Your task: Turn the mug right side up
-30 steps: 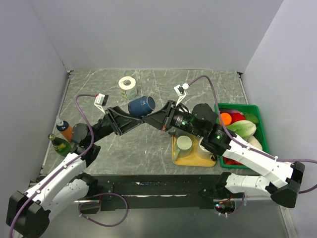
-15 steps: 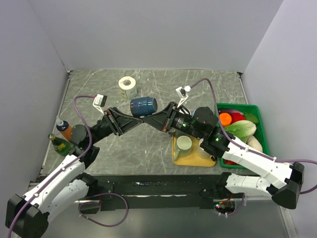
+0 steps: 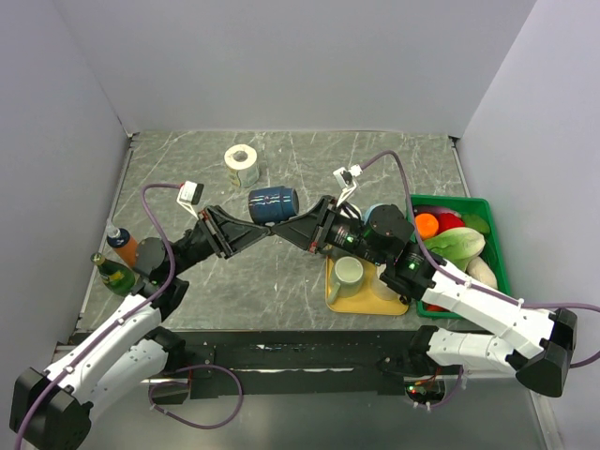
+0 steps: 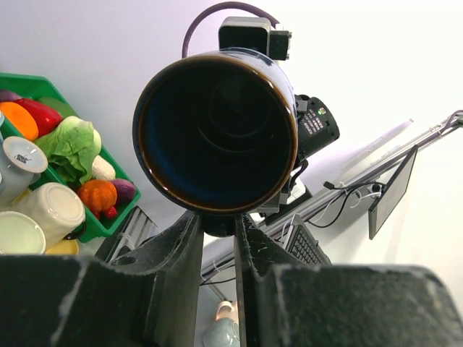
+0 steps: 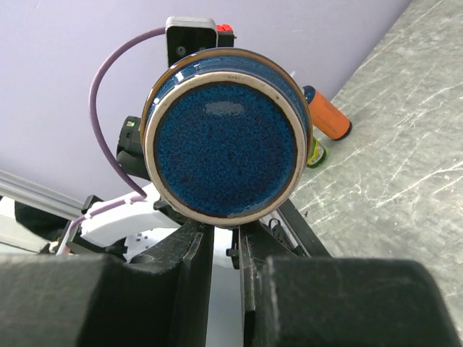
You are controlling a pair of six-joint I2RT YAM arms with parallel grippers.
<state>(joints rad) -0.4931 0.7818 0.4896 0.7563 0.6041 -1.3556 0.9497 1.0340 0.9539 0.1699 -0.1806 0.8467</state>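
L gripper, R gripper, nipping sideways mug

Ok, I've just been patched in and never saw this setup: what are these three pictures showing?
Two robot arms with two-finger grippers, bolted at the table's near edge. The top picture looks down from above and behind them; the other two come from cameras on each wrist. The left gripper and right gripper meet mid-table, both seemingly pinching the blue mug, held off the table on its side: the left wrist sees its mouth, the right its base. Also there: a tape roll, two bottles, a yellow tray with cream mugs, a green bin of vegetables.
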